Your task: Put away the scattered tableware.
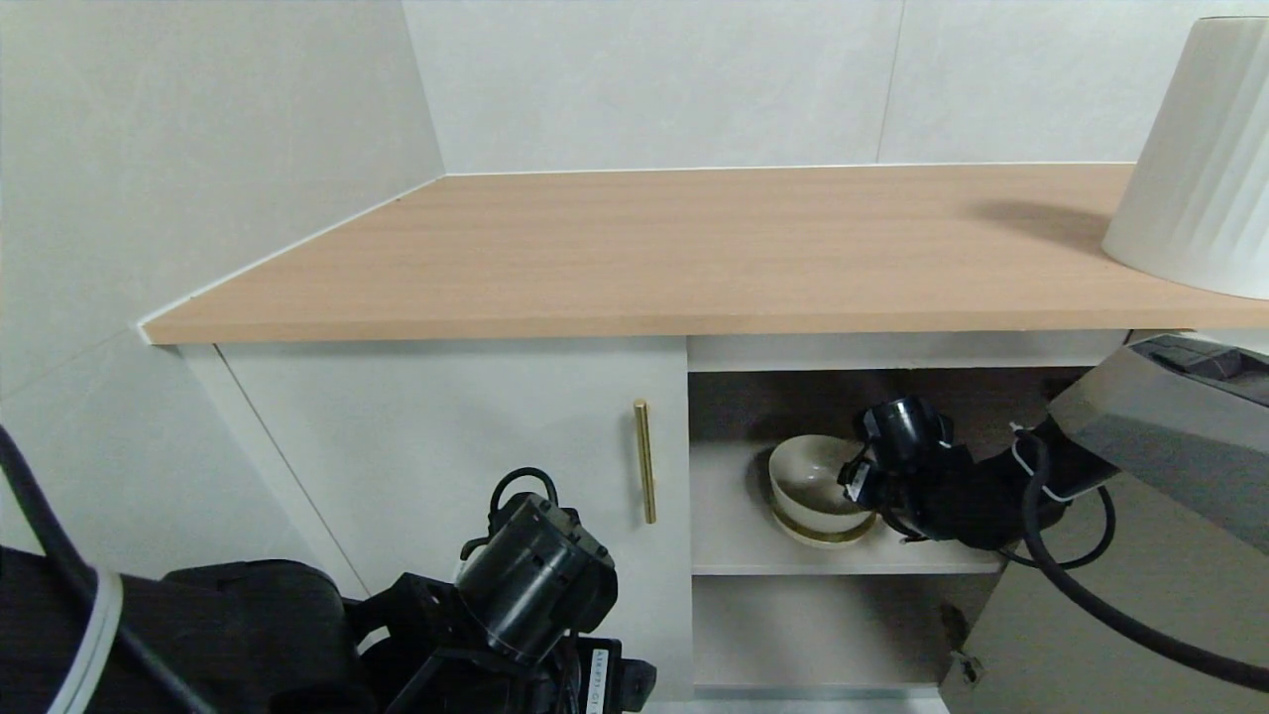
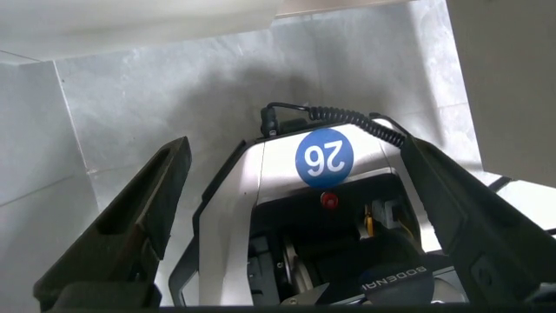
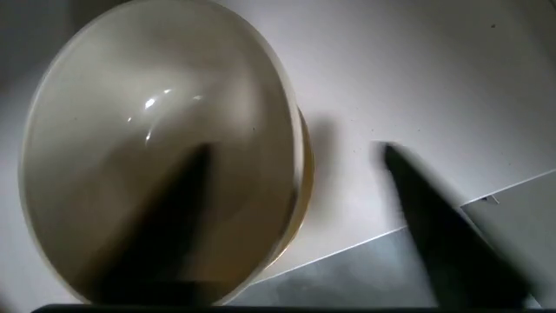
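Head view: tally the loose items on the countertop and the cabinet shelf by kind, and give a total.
Cream bowl, on the shelf: 1
Gold-edged dish under it: 1
White lampshade, on the countertop: 1
Total: 3

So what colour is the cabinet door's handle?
The handle is brass-gold; the head view shows it best.

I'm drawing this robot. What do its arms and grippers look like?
Both arms have chunky joints; the left is black, the right black at the wrist with a grey link behind it. The left arm carries a cable loop; the right arm trails thick black cables. The left gripper and right gripper each have two dark, tapered fingers.
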You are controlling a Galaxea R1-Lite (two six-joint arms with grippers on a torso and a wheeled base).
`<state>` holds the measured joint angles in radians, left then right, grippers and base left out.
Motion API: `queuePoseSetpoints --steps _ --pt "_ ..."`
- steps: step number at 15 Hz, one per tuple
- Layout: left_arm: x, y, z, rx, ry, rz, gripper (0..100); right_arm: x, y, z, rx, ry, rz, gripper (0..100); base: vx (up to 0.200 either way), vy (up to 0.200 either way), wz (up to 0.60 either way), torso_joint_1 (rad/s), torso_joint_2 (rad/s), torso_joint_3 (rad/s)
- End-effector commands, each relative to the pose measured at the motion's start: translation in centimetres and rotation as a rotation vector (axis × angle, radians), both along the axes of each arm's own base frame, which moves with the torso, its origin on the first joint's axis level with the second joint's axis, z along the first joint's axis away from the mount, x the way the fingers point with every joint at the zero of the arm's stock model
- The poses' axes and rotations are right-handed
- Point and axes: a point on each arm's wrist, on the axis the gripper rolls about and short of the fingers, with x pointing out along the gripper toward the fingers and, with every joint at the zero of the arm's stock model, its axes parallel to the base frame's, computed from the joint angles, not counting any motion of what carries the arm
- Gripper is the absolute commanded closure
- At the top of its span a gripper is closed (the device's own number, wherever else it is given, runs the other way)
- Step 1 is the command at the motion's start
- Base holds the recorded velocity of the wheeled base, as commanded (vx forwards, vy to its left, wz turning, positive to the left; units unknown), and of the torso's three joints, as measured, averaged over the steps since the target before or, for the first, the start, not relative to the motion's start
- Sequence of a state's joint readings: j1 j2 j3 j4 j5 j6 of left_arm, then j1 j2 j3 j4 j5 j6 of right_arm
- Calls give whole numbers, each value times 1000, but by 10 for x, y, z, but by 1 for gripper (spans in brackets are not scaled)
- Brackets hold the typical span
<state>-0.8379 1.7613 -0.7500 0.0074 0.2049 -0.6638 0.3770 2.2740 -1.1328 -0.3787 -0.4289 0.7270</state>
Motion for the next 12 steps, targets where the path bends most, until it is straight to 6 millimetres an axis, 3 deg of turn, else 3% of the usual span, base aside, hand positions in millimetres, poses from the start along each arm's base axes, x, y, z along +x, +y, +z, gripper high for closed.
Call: queuePoseSetpoints --steps 1,5,7,9,12 --pt "0 0 0 0 0 1 0 0 0 2 2 -4 1 0 0 0 0 0 0 0" --pt "-4 6 13 -22 -21 4 0 -15 -2 16 2 -13 12 0 0 0 0 0 0 0" --pt "-11 15 27 -32 -33 5 0 -35 -1 38 -2 -32 70 0 0 0 0 0 0 0" --pt "-18 30 49 -52 -52 21 0 -72 -4 62 -10 -19 260 0 0 0 0 0 0 0" --pt "-25 50 65 -60 -63 51 0 -106 -9 83 -39 -29 429 0 0 0 0 0 0 0"
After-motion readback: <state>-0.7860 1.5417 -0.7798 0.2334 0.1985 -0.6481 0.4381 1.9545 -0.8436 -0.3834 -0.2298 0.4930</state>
